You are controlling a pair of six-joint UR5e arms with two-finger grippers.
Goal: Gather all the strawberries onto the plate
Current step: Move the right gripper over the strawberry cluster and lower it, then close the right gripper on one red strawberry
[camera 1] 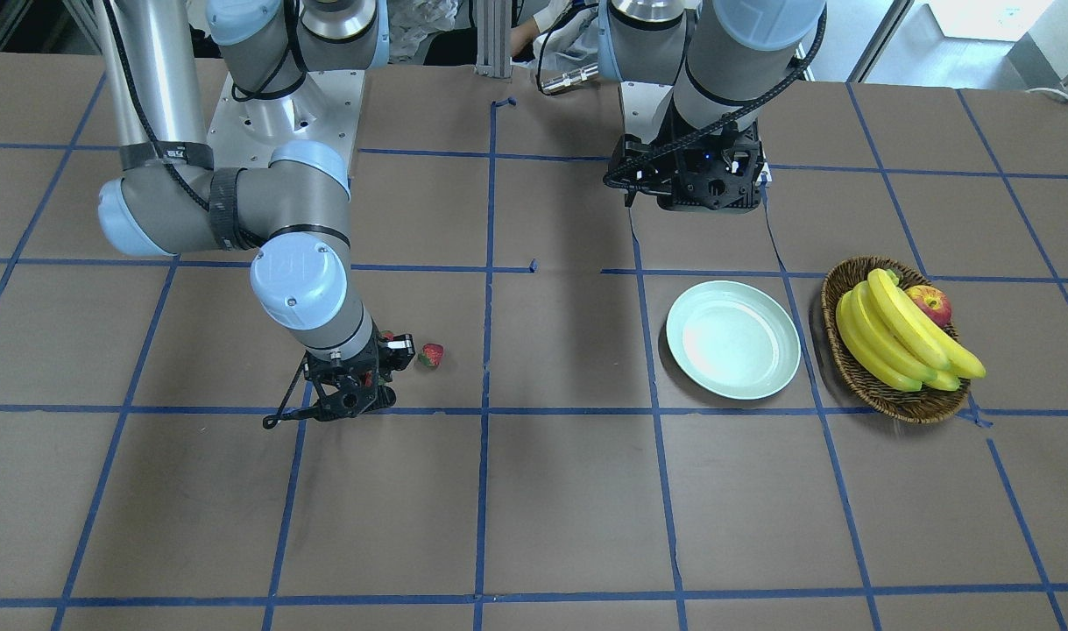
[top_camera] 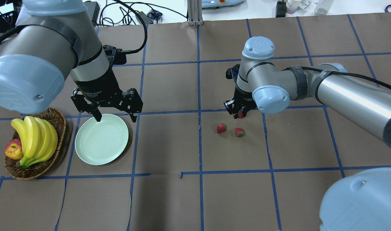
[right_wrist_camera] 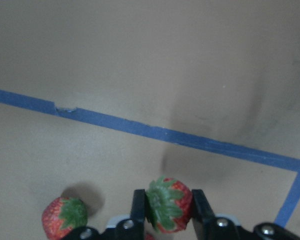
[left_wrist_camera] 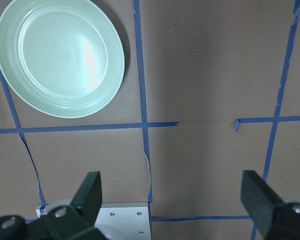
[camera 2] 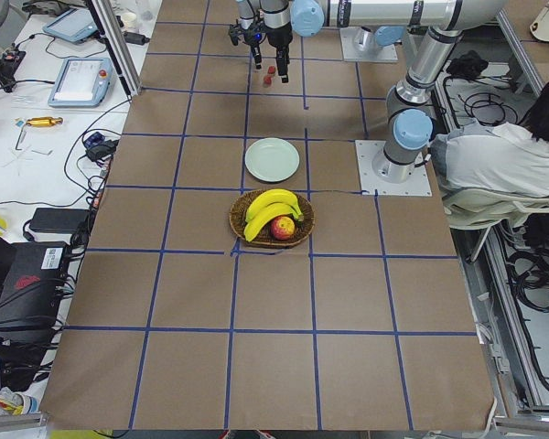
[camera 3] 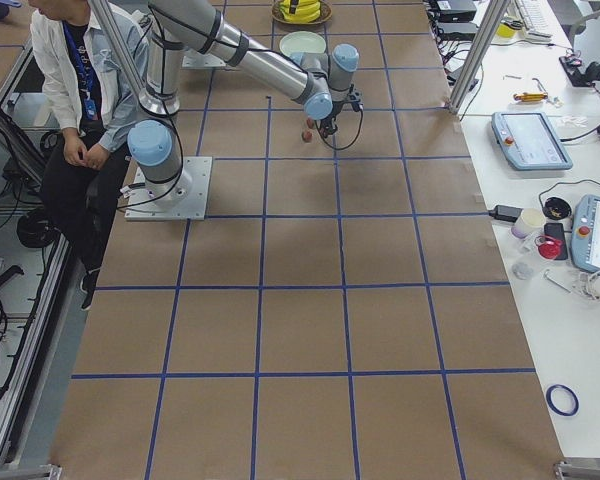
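Observation:
My right gripper (right_wrist_camera: 166, 200) is shut on a strawberry (right_wrist_camera: 168, 206), a small red one with a green cap, and holds it just above the table. A second strawberry (right_wrist_camera: 65, 218) lies on the paper beside it. The overhead view shows two strawberries (top_camera: 221, 128) (top_camera: 239, 132) on the table just in front of the right gripper (top_camera: 238, 113). The pale mint-green plate (top_camera: 86, 154) is empty, far to the left. My left gripper (top_camera: 115, 118) is open and empty, and hovers high above the table, off to the side of the plate. The plate also shows in the left wrist view (left_wrist_camera: 60, 100).
A brown wicker basket (top_camera: 38, 171) with bananas (top_camera: 35, 138) and a red-yellow apple (top_camera: 13, 149) stands just left of the plate. Blue tape lines cross the brown table cover. The left arm's base plate (left_wrist_camera: 122, 220) shows under the left wrist.

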